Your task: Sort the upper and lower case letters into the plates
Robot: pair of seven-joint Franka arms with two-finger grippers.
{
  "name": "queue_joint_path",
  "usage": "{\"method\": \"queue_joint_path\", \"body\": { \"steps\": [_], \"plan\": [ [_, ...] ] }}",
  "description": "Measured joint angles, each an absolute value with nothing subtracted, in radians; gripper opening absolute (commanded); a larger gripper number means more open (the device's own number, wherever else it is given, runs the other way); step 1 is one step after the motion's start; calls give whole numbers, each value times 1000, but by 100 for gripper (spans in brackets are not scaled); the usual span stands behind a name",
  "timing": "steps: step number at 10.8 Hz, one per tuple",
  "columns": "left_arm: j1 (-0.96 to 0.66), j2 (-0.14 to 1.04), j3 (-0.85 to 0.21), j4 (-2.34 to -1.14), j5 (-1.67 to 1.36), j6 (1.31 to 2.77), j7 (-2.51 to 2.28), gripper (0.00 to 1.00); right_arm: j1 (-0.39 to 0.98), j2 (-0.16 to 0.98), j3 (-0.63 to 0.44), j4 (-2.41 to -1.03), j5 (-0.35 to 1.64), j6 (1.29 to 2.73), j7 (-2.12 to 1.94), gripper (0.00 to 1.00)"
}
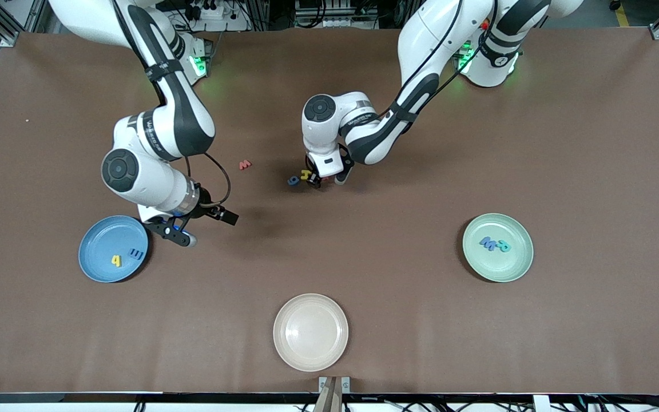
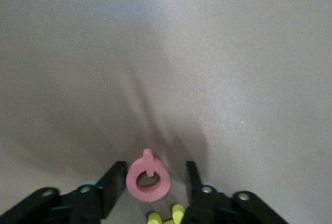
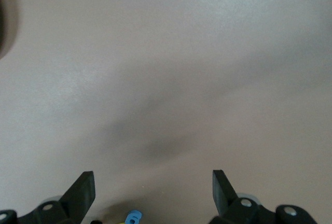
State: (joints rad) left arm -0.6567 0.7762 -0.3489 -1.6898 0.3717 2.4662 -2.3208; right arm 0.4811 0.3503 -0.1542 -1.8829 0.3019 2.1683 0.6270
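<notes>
Low in the frame at the right arm's end of the table sits the blue plate [image 1: 96, 243]. It holds a yellow letter [image 1: 116, 260] and a dark blue letter [image 1: 136, 253], which lie side by side and slightly apart.

Just beside this plate's rim, the right gripper [image 1: 178, 232] hangs over bare table. In the right wrist view its fingers [image 3: 83, 193] stand wide apart with nothing between them.

A red letter [image 1: 244, 165] lies alone on the table higher in the frame, between the two arms.

Near the centre of the frame, the left gripper [image 1: 324, 180] is down at the table. A loose blue letter [image 1: 293, 181] and a loose yellow letter [image 1: 306, 175] lie just beside it.

In the left wrist view, that gripper's fingers [image 2: 111, 185] straddle a pink letter [image 2: 164, 182], a ring with a short stem. One finger is at the ring's edge and a gap shows at the other, so the jaws are apart and not clamped. Part of the loose yellow letter [image 2: 166, 218] shows between the fingers.

The cream plate [image 1: 284, 332] sits at the bottom centre of the frame.

The green plate [image 1: 507, 266] is at the left arm's end of the table. In it, a blue letter [image 1: 488, 243] and a teal letter [image 1: 503, 246] touch.
</notes>
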Motion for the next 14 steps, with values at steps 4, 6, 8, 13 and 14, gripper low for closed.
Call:
{"method": "queue_joint_path", "body": {
  "steps": [4, 6, 8, 13, 14],
  "plan": [
    [-641, 760, -329, -1689, 426, 2425, -2262, 0, 517, 353, -154, -1932, 302, 2256, 689, 100],
    [-548, 713, -323, -1682, 435, 2363, -2086, 0, 551, 355, -154, -1936, 302, 2268, 780, 100],
    [-449, 636, -324, -1677, 435, 2325, -1846, 0, 614, 373, -153, -1938, 293, 2312, 929, 100],
    [-173, 519, -329, -1678, 299, 2275, -1241, 0, 786, 447, -152, -1969, 250, 2364, 1244, 100],
    [-115, 513, -329, -1678, 276, 2252, -1126, 0, 820, 451, -153, -1992, 249, 2389, 1290, 100]
  ]
}}
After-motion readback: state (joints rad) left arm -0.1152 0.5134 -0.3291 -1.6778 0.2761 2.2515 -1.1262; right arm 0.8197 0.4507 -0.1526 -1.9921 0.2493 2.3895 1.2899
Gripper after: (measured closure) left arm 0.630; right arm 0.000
